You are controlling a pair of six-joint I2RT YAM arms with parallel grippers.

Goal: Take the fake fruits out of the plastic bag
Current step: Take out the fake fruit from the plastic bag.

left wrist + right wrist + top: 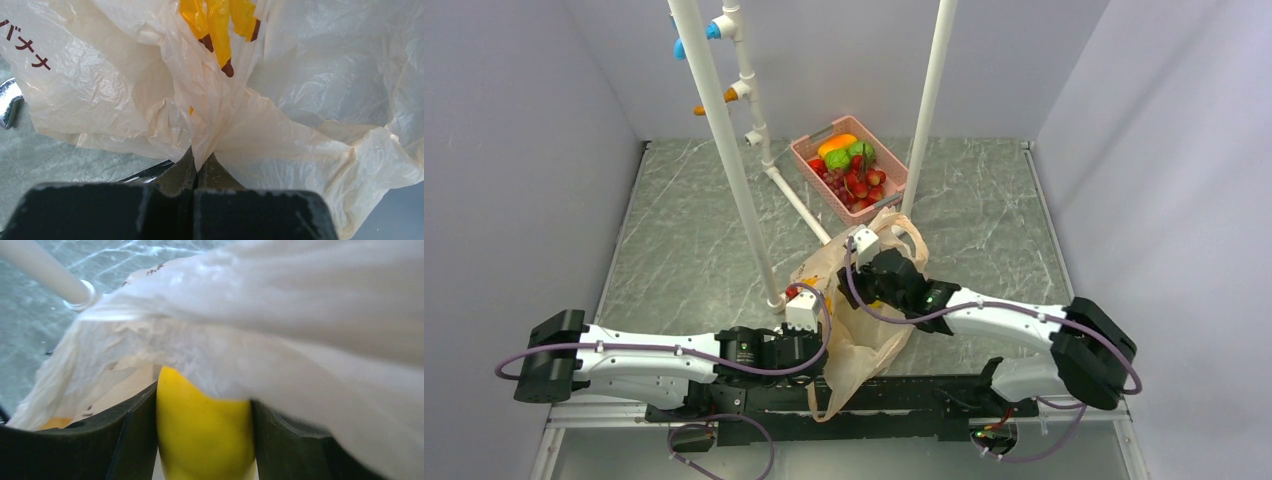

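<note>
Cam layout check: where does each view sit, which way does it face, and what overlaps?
Top external: fixed above and behind the arms, looking down at the table; both arms, the left gripper and the right gripper show.
Left wrist: on the left arm, looking along its shut fingers, which pinch the plastic bag.
Right wrist: on the right arm, looking into the bag at the yellow fruit, which fills the gap between its own fingers.
Shared: all three views see the bag.

The yellow fruit (pixel 197 405) gripped in my right pincer (pixel 205 450) is half lost: the plastic bag (pixel 300 355) drapes over its top, and the wrist view's lower edge cuts off its bottom. The film nearest that camera is blurred. A pinched fold hides my left pincer (pixel 200 170) tips.
</note>
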